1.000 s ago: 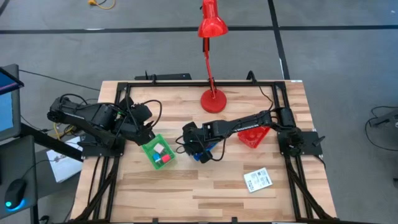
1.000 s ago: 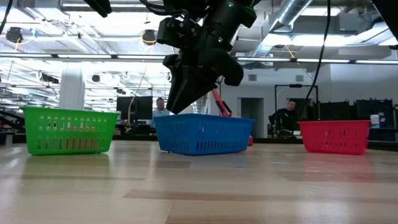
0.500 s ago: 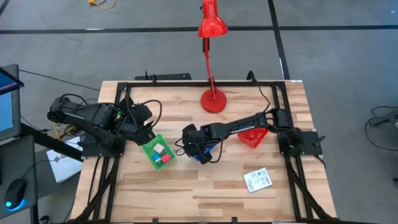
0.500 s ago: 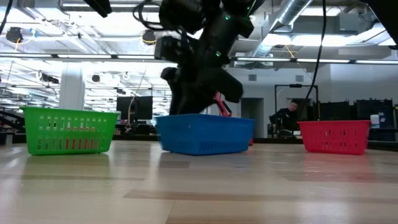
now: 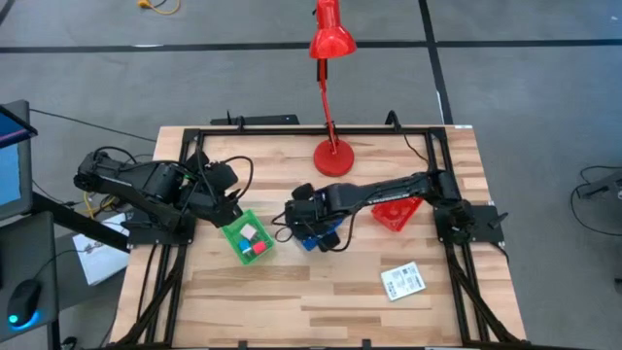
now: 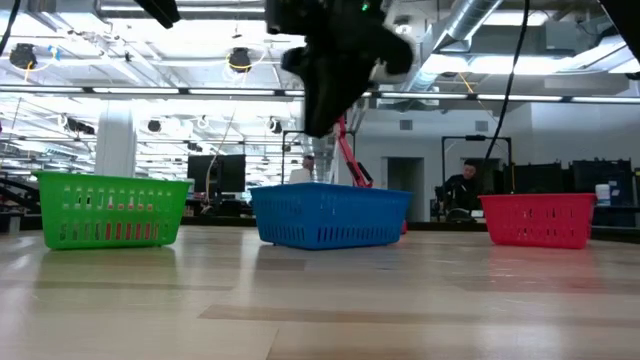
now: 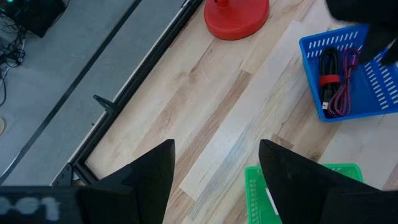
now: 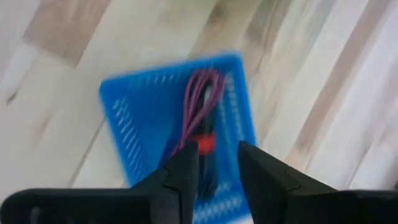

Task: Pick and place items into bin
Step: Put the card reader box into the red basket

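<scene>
My right gripper (image 5: 301, 220) hangs open and empty above the blue bin (image 5: 319, 238), also in the low view (image 6: 320, 125). In that bin lie a dark red looped cord (image 8: 199, 99) and a bundled black cable with a red band (image 8: 205, 146); both also show in the left wrist view (image 7: 342, 81). My left gripper (image 5: 225, 208) is open and empty over the far left corner of the green bin (image 5: 246, 238), which holds a pale cube (image 5: 249, 233) and a red cube (image 5: 259, 249). A white printed packet (image 5: 402, 281) lies flat on the table near the front right.
A red bin (image 5: 397, 214) stands right of the blue bin. A tall red desk lamp stands on its round base (image 5: 333, 157) at the table's far middle. A black frame (image 5: 292, 131) runs around the table. People sit in the room beyond (image 6: 462, 185).
My right gripper has dipped down into the blue bin and then risen well clear of it, shifting a little toward the table's far edge. The blue bin and the left arm have stayed where they were.
</scene>
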You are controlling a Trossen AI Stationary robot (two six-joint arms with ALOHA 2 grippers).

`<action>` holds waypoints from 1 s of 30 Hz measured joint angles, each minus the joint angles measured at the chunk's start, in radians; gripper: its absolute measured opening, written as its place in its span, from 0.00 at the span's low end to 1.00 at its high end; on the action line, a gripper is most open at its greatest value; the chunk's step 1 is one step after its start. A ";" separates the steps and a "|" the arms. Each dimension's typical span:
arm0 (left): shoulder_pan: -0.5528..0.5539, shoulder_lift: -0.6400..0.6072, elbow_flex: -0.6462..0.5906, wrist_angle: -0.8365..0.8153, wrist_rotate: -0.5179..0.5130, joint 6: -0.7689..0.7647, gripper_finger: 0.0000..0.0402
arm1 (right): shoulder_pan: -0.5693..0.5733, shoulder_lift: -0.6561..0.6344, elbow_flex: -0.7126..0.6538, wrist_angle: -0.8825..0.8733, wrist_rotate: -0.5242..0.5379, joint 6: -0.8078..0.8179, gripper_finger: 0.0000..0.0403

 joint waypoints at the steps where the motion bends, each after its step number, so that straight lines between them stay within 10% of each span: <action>1: 0.000 0.000 0.000 0.000 0.000 0.000 0.56 | 0.000 0.001 0.025 -0.062 0.000 0.030 0.27; 8: 0.000 0.000 0.000 0.000 -0.001 0.000 0.56 | -0.007 0.000 0.149 -0.445 -0.181 0.242 0.27; 16: 0.000 0.000 0.000 0.003 -0.003 -0.121 0.56 | 0.033 -0.104 0.086 -0.495 -0.340 0.290 0.27; 26: 0.000 0.001 -0.043 0.168 -0.066 -0.163 0.56 | 0.159 -0.543 -0.309 -0.397 -0.332 0.634 0.27; 30: -0.007 0.000 -0.125 0.503 -0.033 0.092 0.56 | 0.253 -0.731 -0.528 -0.286 -0.275 0.875 0.27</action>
